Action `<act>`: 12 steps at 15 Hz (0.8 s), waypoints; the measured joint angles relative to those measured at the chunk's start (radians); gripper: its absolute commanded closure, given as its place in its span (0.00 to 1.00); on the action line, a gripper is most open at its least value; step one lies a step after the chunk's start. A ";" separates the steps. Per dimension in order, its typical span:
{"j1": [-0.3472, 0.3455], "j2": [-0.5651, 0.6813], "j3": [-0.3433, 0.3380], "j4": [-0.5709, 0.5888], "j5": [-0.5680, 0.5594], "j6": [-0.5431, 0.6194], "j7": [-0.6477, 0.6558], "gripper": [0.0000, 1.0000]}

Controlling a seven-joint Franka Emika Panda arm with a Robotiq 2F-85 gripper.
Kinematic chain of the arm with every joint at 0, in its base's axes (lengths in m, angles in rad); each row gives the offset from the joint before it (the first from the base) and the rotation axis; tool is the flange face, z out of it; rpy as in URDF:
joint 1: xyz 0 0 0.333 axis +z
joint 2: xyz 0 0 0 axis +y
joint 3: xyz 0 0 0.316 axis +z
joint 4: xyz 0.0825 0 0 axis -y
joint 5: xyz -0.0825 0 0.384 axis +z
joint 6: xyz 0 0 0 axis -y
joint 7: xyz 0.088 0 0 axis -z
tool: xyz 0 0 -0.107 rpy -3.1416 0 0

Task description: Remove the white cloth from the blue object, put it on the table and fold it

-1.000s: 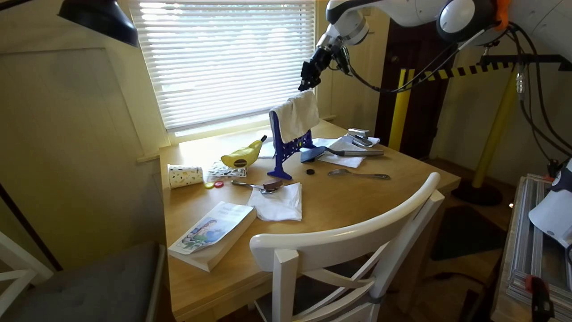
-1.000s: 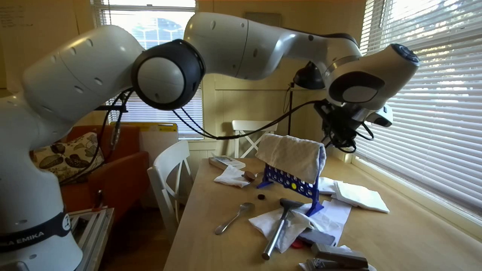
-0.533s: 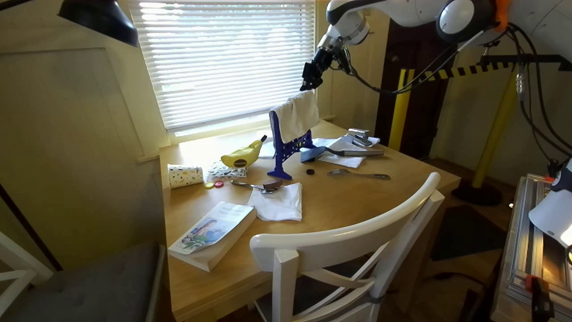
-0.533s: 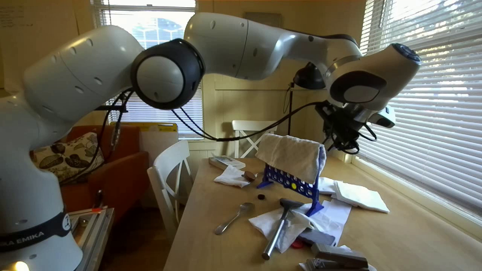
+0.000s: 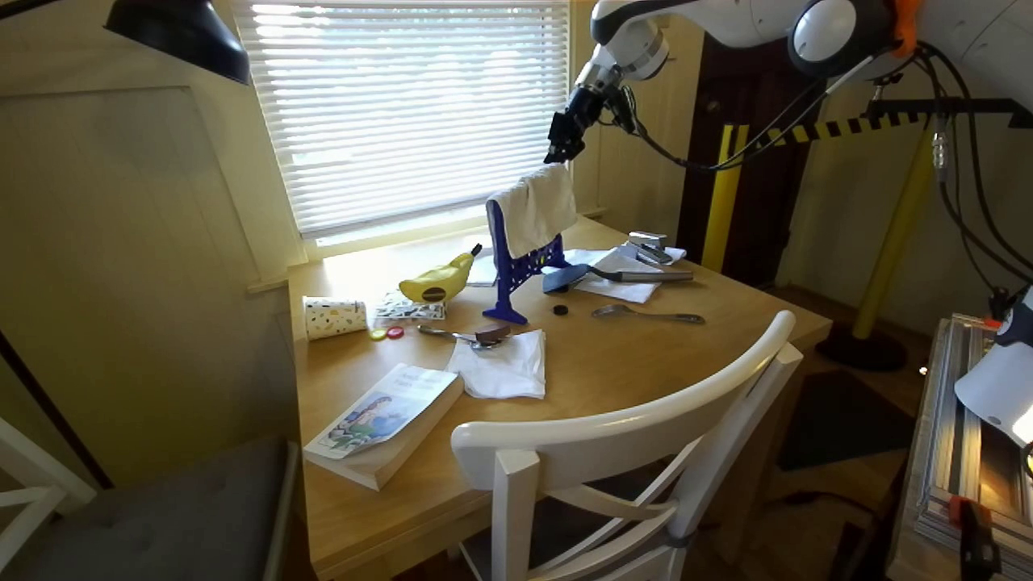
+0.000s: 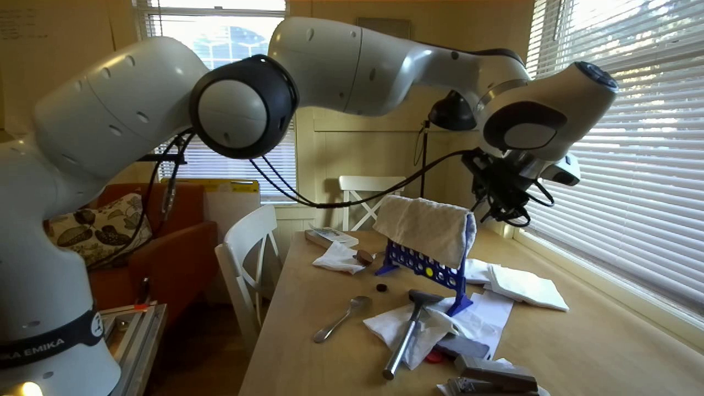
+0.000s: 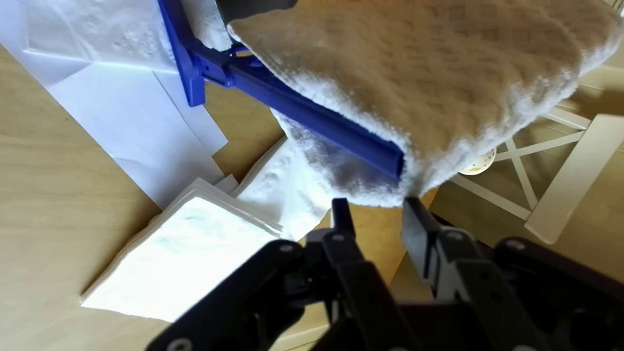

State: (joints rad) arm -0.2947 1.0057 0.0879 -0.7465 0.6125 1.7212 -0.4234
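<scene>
White cloth (image 5: 537, 214): was draped over the top of the blue game rack (image 6: 418, 261), hanging down both sides — unchanged from a second earlier.
Blue game rack: stood upright on the wooden desk (image 5: 605, 363), unshifted, with a yellow disc (image 6: 429, 271) showing in its grid.
Hand (image 7: 376, 204): jaws were parted, wood visible in the gap; fingertips (image 7: 417, 219) sat just beside the cloth's end — touching or apart could not be told.
Robot arm's wrist (image 6: 550, 110): stood slightly farther right in both exterior views than a second before.
Warm light (image 6: 30, 389): shone on the robot's base (image 6: 71, 366) and over the metal rails (image 5: 1001, 476), both dark there a second earlier.
Base band (image 6: 52, 345): "EMIKA" could be read, the word ahead of it cut off.
Paperback (image 5: 387, 424): bore a coloured cover picture, its lettering too small to read.
Banana pouch (image 5: 444, 278): carried a dark oval label, illegible.
Wall writing (image 6: 22, 25): was too faint to read.
</scene>
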 measured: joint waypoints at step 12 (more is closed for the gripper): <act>-0.003 -0.020 0.002 -0.001 0.001 -0.086 -0.081 0.71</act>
State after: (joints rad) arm -0.2977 0.9852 0.0903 -0.7473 0.6137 1.6353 -0.5043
